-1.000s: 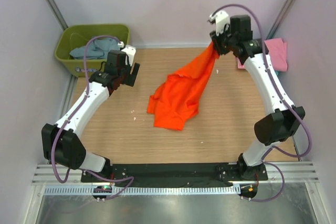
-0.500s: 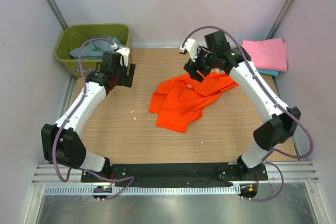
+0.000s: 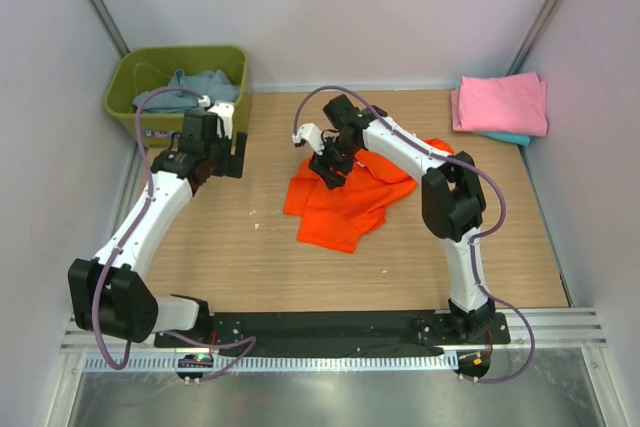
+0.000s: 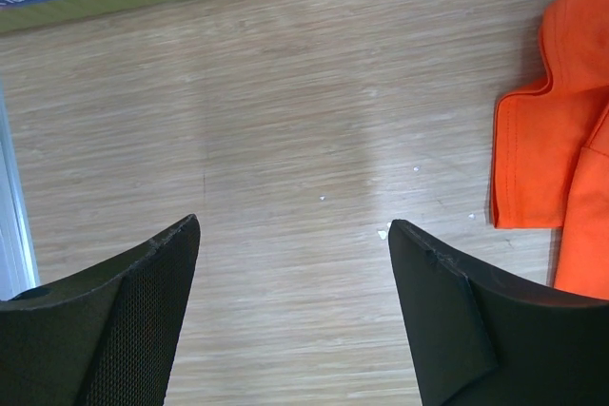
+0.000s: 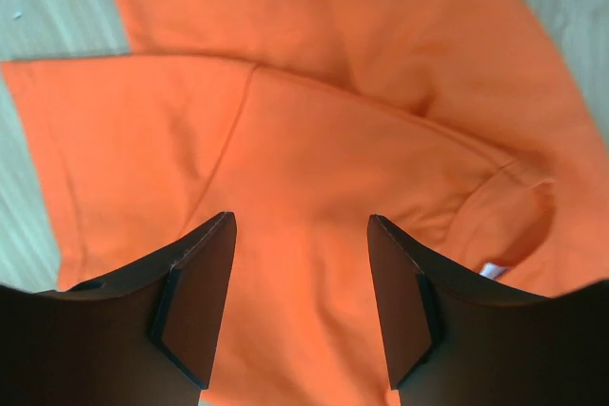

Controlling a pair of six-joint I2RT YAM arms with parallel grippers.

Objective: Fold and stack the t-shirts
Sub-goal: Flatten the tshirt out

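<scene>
Orange t-shirt (image 3: 345,209) lies crumpled; right gripper (image 5: 301,218) above it, parted, empty; left gripper (image 4: 294,223) parted, empty.

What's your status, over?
Left claw open, empty. Right claw open over crumpled orange t-shirt, unfolded. Pink t-shirt folded, far right corner. Nothing blocking.

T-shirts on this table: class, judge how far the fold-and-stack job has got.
Done: a pink shirt lies folded on a teal one at the far right corner. In hand: the orange shirt lies crumpled mid-table, the right claw open just above it, holding nothing; the left claw is open over bare wood. Left: folding the orange shirt, plus the blue-grey shirt in the green tub.
</scene>
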